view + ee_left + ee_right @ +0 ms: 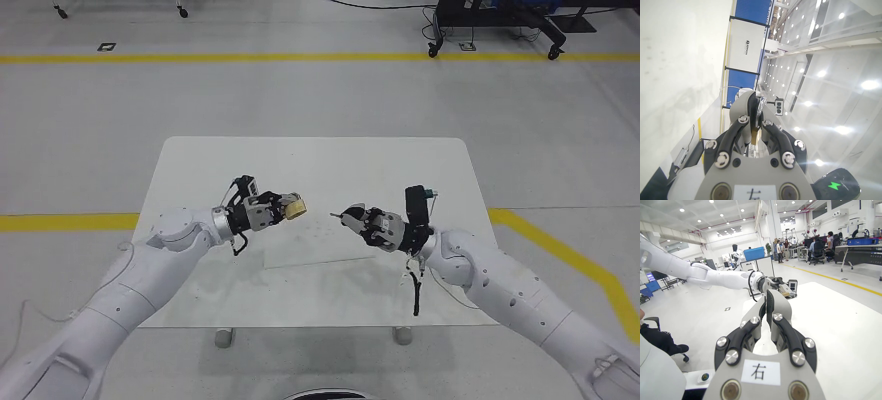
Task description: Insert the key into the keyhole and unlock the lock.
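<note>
Two small, stiff metal pieces hang above the tabletop (200,160). The brass lock (296,207), dense and slick and in my judgement best gripped across its flat body, sits in my left claw (285,208), which is clamped tight on it. Facing it, a little apart, my right claw (352,215) is pinched nearly closed on what I take for the key (344,212), thin and likely to twist.

The padlock (296,207) is brass-yellow. The counter (320,160) is plain white. The right claw (766,294) is grey, with black ribbing inside.
</note>
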`<state>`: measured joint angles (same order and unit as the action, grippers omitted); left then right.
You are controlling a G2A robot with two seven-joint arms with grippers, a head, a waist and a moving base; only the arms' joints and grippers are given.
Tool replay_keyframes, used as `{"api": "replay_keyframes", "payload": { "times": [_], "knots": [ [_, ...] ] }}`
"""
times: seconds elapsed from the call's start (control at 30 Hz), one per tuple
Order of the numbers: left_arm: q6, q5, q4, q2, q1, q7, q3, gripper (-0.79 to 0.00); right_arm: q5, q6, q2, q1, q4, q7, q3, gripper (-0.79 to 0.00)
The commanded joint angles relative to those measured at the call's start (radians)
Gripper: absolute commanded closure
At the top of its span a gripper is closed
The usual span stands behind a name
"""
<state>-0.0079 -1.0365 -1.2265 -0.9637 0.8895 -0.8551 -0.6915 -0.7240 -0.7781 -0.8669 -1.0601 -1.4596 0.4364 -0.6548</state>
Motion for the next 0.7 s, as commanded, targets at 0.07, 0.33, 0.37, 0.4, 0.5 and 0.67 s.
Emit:
{"api": "replay_keyframes", "payload": {
  "times": [0.07,0.33,0.37,0.4,0.5,0.67],
  "knots": [
    [0.045,-0.029,-0.031,-0.016,-0.004,-0.005,-0.001,0.000,-0.010,0.077,0.020,-0.065,-0.069,-0.034,-0.060,0.000],
    [0.000,-0.098,-0.036,-0.051,0.000,-0.047,0.012,0.000,0.007,-0.073,0.045,-0.137,-0.161,-0.007,-0.135,0.000],
    [0.000,-0.098,-0.036,-0.051,0.000,-0.047,0.012,0.000,0.007,-0.073,0.045,-0.137,-0.161,-0.007,-0.135,0.000],
    [0.000,-0.098,-0.036,-0.051,0.000,-0.047,0.012,0.000,0.007,-0.073,0.045,-0.137,-0.161,-0.007,-0.135,0.000],
    [0.000,-0.098,-0.036,-0.051,0.000,-0.047,0.012,0.000,0.007,-0.073,0.045,-0.137,-0.161,-0.007,-0.135,0.000],
    [-0.021,-0.062,-0.036,-0.050,0.004,-0.005,0.002,0.000,0.009,-0.071,0.044,-0.139,-0.164,-0.010,-0.134,0.000]
  ]
}}
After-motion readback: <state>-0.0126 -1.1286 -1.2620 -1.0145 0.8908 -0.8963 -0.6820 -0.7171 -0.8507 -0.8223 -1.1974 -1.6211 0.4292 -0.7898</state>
